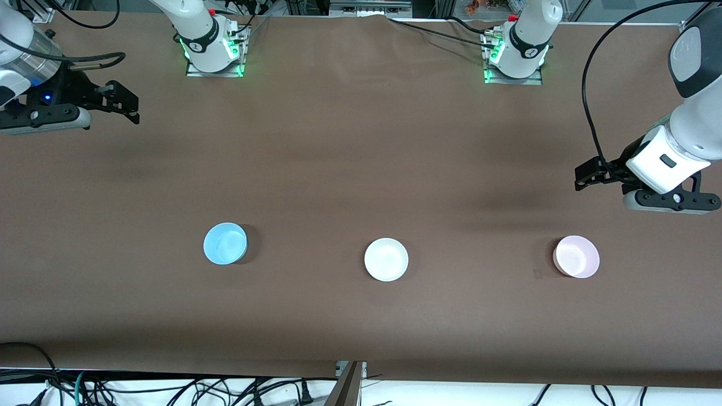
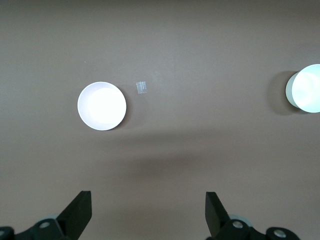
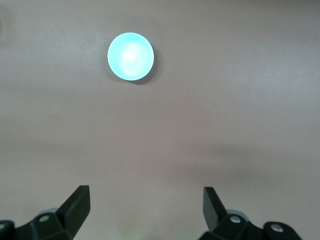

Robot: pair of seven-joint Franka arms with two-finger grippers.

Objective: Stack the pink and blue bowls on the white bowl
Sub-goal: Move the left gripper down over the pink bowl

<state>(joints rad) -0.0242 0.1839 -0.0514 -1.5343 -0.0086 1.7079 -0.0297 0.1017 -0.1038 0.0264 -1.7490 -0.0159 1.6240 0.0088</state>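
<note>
While both arms wait, we see the left hand [image 1: 584, 176] and the right hand [image 1: 128, 106] open and empty above the counter [image 1: 361, 169]. The white bowl [image 1: 386, 259] stands between the blue bowl [image 1: 225, 243], toward the right arm's end, and the pink bowl [image 1: 576, 256], toward the left arm's end.

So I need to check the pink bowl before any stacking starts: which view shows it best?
The front view: the pink bowl sits whole and true to colour, toward the left arm's end of the table. The left wrist view shows it whole too, but washed out to white by glare. The right wrist view does not show it.
</note>
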